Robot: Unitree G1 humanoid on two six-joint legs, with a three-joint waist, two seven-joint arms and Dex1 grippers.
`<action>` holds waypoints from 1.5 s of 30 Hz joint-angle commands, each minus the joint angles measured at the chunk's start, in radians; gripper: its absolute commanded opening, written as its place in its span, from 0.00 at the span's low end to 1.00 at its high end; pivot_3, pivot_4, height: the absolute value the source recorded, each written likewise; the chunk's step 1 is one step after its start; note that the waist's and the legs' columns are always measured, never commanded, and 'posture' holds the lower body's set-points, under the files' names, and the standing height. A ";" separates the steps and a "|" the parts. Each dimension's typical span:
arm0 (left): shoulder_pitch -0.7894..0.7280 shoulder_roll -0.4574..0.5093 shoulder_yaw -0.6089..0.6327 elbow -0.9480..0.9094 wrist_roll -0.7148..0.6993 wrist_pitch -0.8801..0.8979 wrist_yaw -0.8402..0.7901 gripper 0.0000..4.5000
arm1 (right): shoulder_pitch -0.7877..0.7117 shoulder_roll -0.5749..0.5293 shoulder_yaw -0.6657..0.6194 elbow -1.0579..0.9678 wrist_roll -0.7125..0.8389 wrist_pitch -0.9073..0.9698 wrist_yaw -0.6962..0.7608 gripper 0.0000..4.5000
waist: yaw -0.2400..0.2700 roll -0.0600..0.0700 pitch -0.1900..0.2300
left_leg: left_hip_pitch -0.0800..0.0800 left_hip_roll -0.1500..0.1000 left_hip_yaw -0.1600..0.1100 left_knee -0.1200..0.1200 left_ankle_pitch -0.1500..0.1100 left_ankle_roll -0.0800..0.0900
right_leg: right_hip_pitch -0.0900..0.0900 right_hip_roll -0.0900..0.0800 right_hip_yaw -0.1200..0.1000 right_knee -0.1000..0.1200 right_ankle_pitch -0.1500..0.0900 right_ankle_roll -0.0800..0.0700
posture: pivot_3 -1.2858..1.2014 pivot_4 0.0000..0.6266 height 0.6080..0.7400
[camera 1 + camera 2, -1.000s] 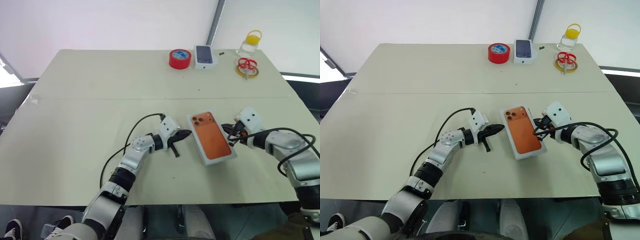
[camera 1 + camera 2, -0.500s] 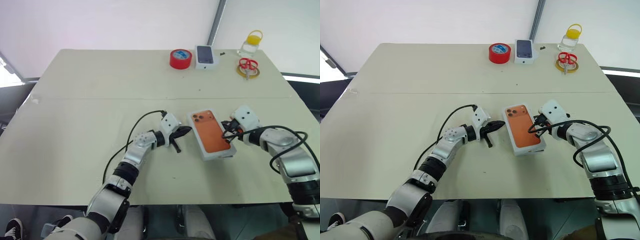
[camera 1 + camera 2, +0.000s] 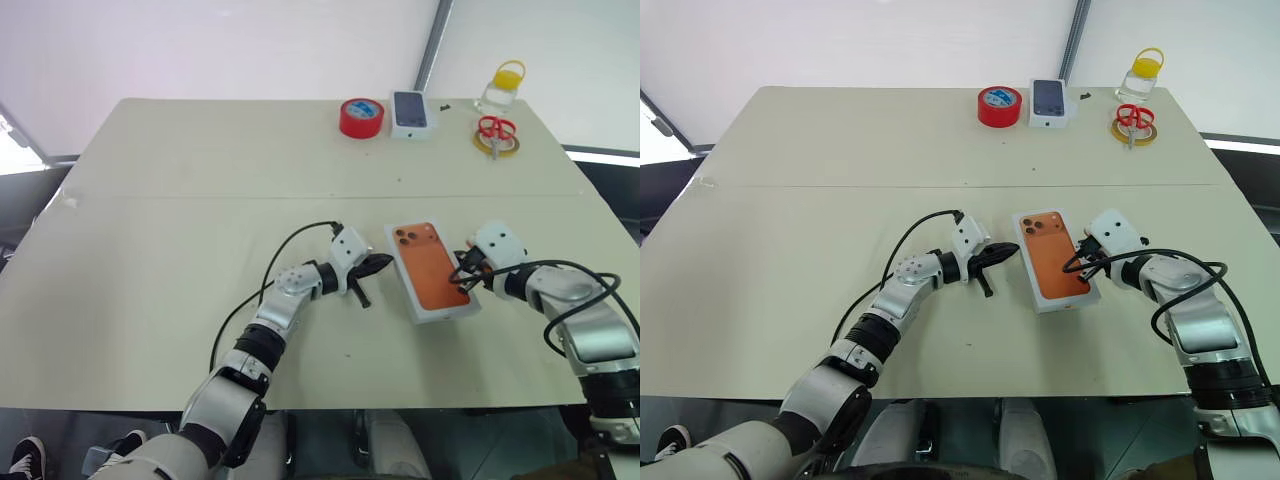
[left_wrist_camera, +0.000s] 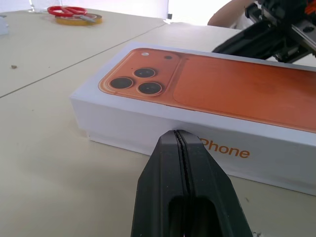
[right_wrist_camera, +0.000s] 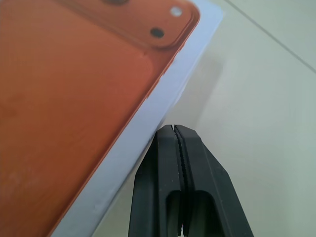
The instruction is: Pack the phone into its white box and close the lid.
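A closed white rectangular phone box (image 3: 432, 272), its lid (image 4: 207, 94) printed on top with an orange phone back and a cluster of three camera lenses, lies flat on the pale beige tabletop (image 3: 180, 200), right of centre and nearer the front edge than the back. The lid is on and looks fully seated, with a thin seam showing low along the side wall; the phone itself cannot be seen, so it is presumably inside. The left pincer (image 3: 378, 264), two black fingers pressed together and grasping nothing, points level at the box's left long side, its tip at or nearly at the white wall. The right pincer (image 3: 1080, 262), also clenched and empty, sits at the opposite long side, angled downward, its tip over the lid's right edge. Judging from this, packing is essentially done and the step in hand is finishing the closure or squaring the box between the two tips. The next move probably calls for a light downward press to confirm the lid is seated, then drawing both arms away without dragging the box. Along the far edge stand a red tape roll (image 3: 360, 117), a small box picturing a dark phone (image 3: 411, 112), red-handled scissors on a yellow ring (image 3: 495, 133), and a clear yellow-capped bottle (image 3: 500, 88).
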 commanded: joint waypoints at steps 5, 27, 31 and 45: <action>-0.002 -0.017 -0.027 -0.035 0.014 -0.019 -0.023 0.00 | -0.023 0.009 0.013 -0.020 -0.026 -0.038 0.005 0.01 | 0.000 0.000 0.000 | 0.000 0.000 0.000 0.000 0.000 0.000 | 0.000 0.000 0.000 0.000 0.000 0.000 | 0.52 0.24 1.00; 0.026 0.016 0.008 -0.110 -0.010 0.013 -0.025 0.00 | -0.043 -0.011 -0.045 0.047 -0.055 -0.150 0.021 0.01 | -0.002 0.000 0.000 | 0.000 0.000 0.000 0.000 0.000 0.000 | 0.000 0.000 0.000 0.000 0.000 0.001 | 0.52 0.24 1.00; -0.022 0.021 0.058 -0.152 -0.055 0.048 -0.012 0.00 | -0.072 -0.010 -0.111 0.052 0.021 -0.169 0.056 0.01 | -0.001 0.000 0.000 | 0.001 0.000 0.000 0.000 0.000 0.000 | 0.000 0.000 0.000 0.001 0.001 0.001 | 0.52 0.24 1.00; -0.179 -0.034 -0.020 0.173 0.101 0.053 0.088 0.00 | 0.084 -0.078 0.006 -0.004 -0.065 -0.187 0.154 0.01 | -0.002 0.001 -0.001 | 0.003 -0.003 0.000 0.000 0.000 0.000 | 0.003 -0.001 0.000 0.000 0.001 0.001 | 0.52 0.24 1.00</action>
